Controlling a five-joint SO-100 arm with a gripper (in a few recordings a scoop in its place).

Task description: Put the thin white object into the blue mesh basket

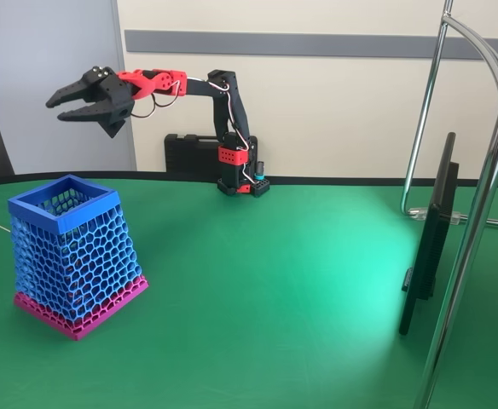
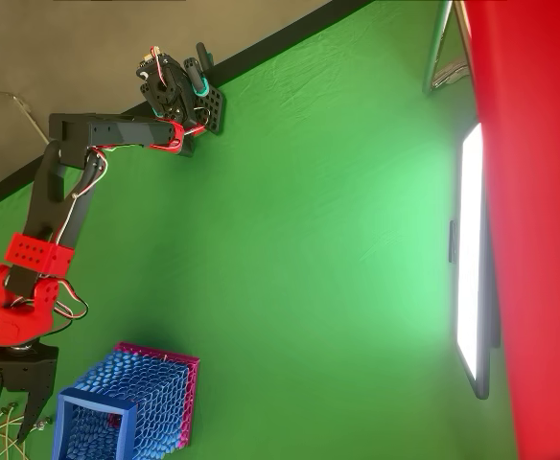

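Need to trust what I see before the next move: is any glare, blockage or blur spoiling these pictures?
Fixed view: sharp, with a bright light patch on the green table beside the dark monitor. Overhead view: the monitor's screen is blown out white, and a blurred red shape blocks the right side. The end effector and blue mesh basket read clearly.

Blue honeycomb-mesh basket [image 1: 72, 251] with magenta base, green table [image 1: 275, 290]
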